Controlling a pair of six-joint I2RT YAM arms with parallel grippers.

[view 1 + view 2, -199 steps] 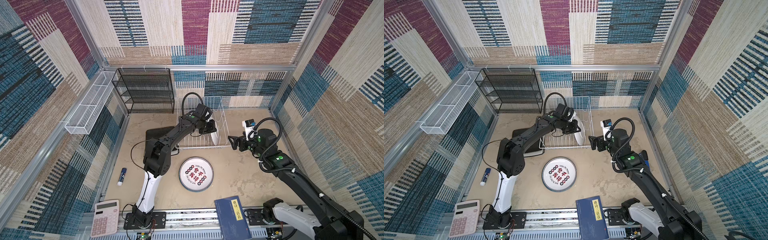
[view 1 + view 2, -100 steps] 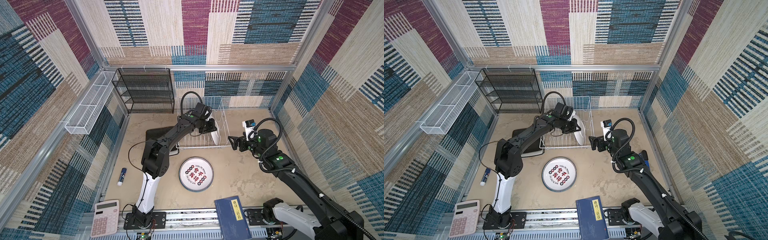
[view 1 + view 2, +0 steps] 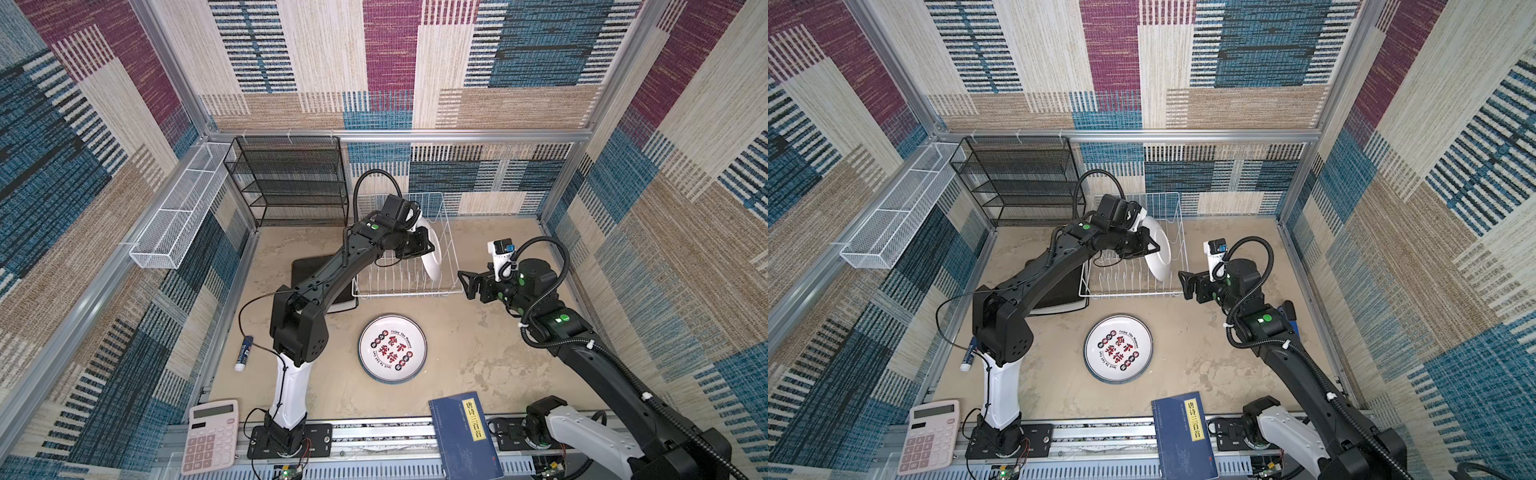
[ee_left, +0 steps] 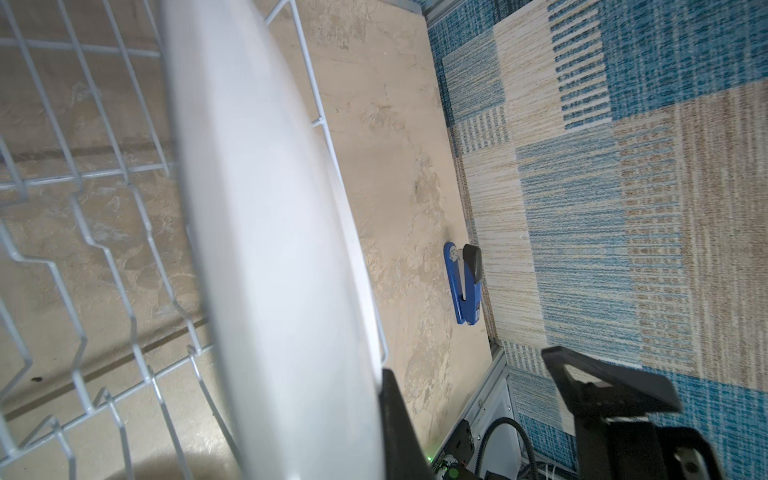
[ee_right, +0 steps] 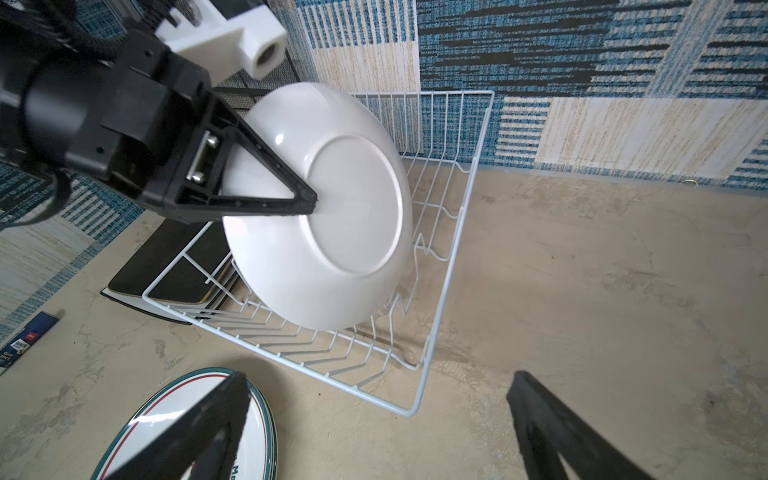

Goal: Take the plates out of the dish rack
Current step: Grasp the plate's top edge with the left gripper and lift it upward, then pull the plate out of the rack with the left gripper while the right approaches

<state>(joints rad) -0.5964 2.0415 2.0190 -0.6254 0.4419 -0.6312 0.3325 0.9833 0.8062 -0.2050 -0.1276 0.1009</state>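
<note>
While the left arm (image 3: 332,270) stretched over the dish rack (image 3: 407,293), its left jaws were pinching the rim of a plain white round plate (image 3: 430,254). That plate (image 5: 332,216) was held on edge, tilted, at the right end of the rack (image 5: 436,332), with its lower edge toward the upright prongs. Whether it touched the wires could not be told.

The right arm (image 3: 536,291) held its right jaws spread wide and empty, just beside the rack's near right corner.

A round printed plate (image 3: 392,347) lay flat on the table (image 3: 478,353), near of the rack and apart from it. At the rack's left end a black square plate (image 5: 183,266) lay flat on top of white square plates (image 5: 137,300), partly under the left arm. A blue stapler (image 4: 467,286) lay by the right wall.
</note>
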